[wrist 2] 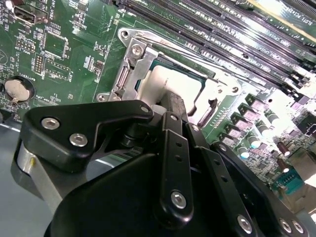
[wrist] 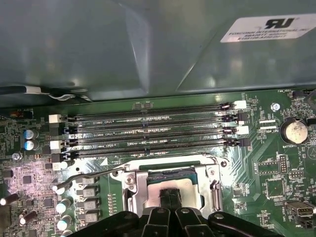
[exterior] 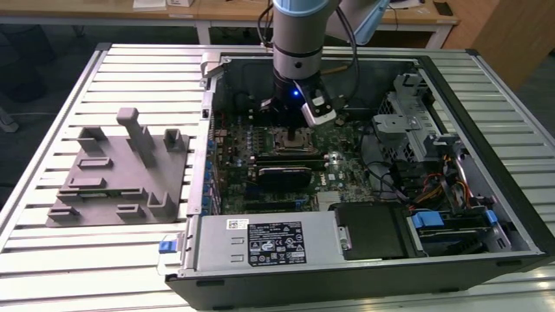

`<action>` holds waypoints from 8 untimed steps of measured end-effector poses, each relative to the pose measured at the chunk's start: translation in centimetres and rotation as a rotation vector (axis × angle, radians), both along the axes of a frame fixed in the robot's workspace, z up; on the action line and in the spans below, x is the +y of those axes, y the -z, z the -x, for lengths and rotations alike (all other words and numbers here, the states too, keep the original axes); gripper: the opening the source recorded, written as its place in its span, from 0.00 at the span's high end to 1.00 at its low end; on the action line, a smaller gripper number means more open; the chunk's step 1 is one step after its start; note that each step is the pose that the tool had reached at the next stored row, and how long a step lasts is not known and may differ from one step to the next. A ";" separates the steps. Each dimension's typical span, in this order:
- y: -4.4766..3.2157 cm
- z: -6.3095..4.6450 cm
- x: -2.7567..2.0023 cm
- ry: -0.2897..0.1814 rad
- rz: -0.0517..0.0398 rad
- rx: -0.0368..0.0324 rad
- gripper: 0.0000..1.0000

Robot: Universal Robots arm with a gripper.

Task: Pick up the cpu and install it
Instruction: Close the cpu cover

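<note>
- I've got the arm (exterior: 299,39) reaching down into the open computer case (exterior: 347,276), which lies on the slatted metal table (exterior: 52,260).
- The gripper (wrist: 170,193) sits right over the socket (wrist: 132,190) on the green motherboard (exterior: 345,174).
- Gripper state: in both wrist views the two black fingers (wrist 2: 174,106) are pinched together, with no gap I can make out between them.
- The cpu (wrist: 190,186) is lying flat inside the socket's metal frame, silvery top facing up, and it looks square to the frame.
- The fingertips are down at the middle of the cpu's top. Can't tell whether they actually press on it or sit just above it.
- A thin metal lever (wrist: 89,175) sticks out beside the socket.
- The memory slots (wrist: 148,129) run just beside the socket, with a coin battery (wrist: 295,132) off past one end of them.
- In the exterior view, the grey fixture (exterior: 121,172) sits on the table to the exterior view's left of the case, well apart from the gripper.
- The power supply (exterior: 260,240) fills the near end of the case.
</note>
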State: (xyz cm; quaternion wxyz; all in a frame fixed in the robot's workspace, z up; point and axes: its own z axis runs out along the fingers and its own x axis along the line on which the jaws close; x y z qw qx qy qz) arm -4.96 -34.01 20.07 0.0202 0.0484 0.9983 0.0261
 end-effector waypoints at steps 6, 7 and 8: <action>0.12 -0.2 0.00 0.000 0.0003 0.0000 0.89; 0.15 -0.2 -0.01 0.000 0.0005 0.0001 0.89; 0.18 -0.3 -0.01 0.000 0.0009 0.0004 0.89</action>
